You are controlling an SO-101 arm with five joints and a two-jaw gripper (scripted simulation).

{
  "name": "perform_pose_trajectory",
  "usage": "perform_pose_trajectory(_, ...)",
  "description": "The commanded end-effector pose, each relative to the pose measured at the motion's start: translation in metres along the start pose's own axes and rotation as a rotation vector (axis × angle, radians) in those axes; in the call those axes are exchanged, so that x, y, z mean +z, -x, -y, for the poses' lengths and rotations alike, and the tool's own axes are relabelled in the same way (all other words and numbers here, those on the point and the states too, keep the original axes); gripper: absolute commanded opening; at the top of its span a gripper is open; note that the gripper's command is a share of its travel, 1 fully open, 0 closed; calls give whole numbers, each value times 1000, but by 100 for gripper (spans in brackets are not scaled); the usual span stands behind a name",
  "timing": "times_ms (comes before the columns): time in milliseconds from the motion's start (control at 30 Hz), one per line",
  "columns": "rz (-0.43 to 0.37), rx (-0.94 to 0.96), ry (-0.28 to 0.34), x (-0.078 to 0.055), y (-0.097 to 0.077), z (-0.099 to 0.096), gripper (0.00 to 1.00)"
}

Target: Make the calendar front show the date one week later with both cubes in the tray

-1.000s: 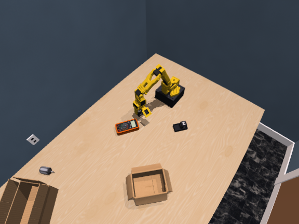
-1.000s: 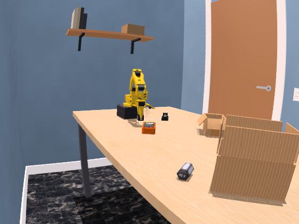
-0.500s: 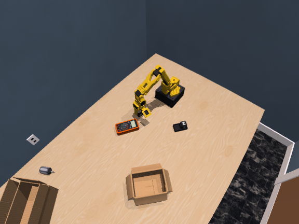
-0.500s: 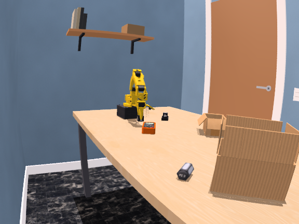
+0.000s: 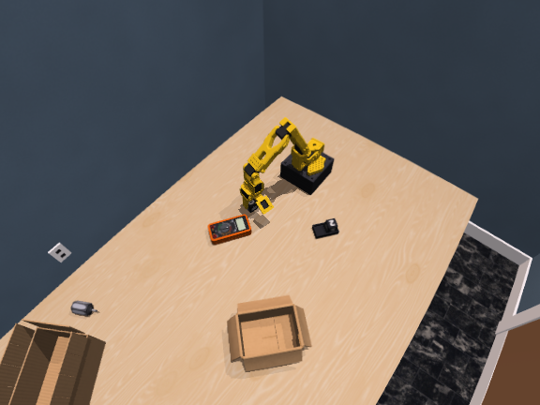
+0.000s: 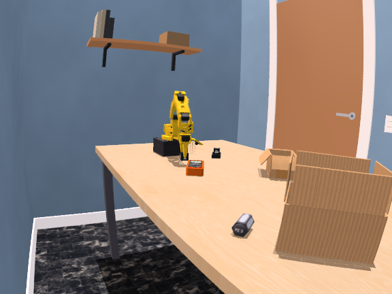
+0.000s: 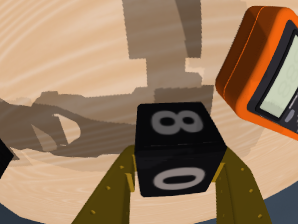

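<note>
In the wrist view my hand (image 5: 258, 205) (image 6: 184, 157) (image 7: 176, 172) gripped the cube (image 5: 252, 205) (image 6: 182, 156) (image 7: 180, 150); the tray (image 5: 322, 230) (image 6: 216, 156) with the other cube (image 5: 332, 225) (image 6: 216, 150) sat apart from it. I judged this mid-reorientation; next came choosing the face.

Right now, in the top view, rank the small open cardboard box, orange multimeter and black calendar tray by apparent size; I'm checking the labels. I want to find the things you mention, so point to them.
1. Small open cardboard box (image 5: 271, 364) (image 6: 281, 174)
2. Orange multimeter (image 5: 230, 229) (image 6: 194, 170) (image 7: 243, 75)
3. Black calendar tray (image 5: 320, 230) (image 6: 216, 156)
</note>
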State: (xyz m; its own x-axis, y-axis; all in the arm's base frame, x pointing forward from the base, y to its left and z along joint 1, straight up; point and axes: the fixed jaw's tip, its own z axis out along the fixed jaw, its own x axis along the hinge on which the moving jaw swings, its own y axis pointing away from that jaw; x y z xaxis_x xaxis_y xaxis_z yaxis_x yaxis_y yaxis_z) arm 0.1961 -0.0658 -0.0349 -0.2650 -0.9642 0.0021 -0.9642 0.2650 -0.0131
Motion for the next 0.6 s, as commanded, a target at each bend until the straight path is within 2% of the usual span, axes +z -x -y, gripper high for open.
perform_pose_trajectory(0,2,0,9,5,-2,-2,0)
perform_pose_trajectory(567,2,0,9,11,-2,-2,0)
